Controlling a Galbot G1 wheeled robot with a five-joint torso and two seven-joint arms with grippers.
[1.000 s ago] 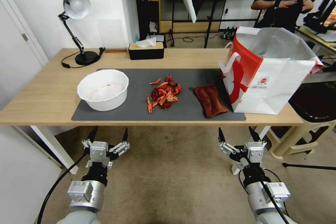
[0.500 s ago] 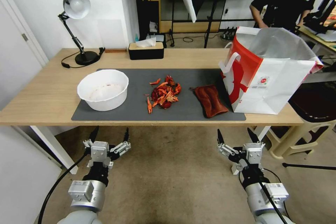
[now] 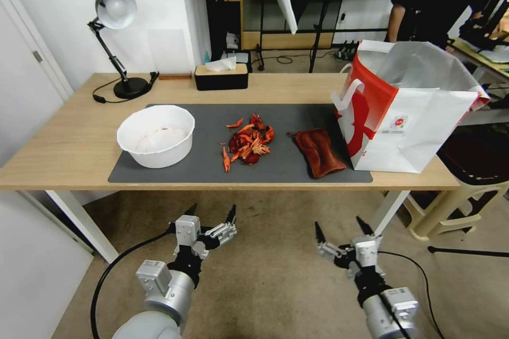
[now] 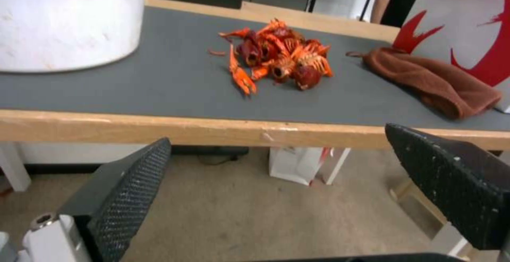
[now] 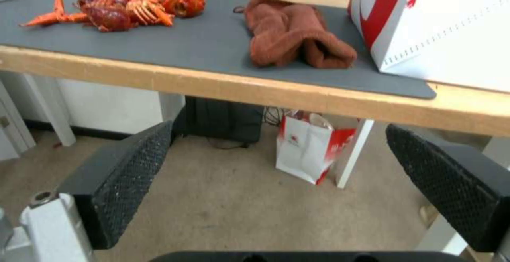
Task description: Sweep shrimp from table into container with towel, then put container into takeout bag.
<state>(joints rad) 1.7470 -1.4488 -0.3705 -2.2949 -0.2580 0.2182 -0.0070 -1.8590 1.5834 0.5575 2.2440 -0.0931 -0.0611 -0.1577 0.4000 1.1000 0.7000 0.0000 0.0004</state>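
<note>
Below the tabletop's front edge (image 3: 233, 187), the left hand (image 3: 211, 212) and the right hand (image 3: 341, 226) both hang over the carpet with fingers spread wide, holding nothing. Up on the grey mat (image 3: 201, 161), the towel (image 3: 318, 151) lies closest to the right hand, likely so that hand can grab it. The shrimp (image 3: 248, 142) sit in a pile between the towel and the container (image 3: 156, 135), a good line-up for sweeping them across. The takeout bag (image 3: 408, 111) stands open just beside the towel, ready for the container
</note>
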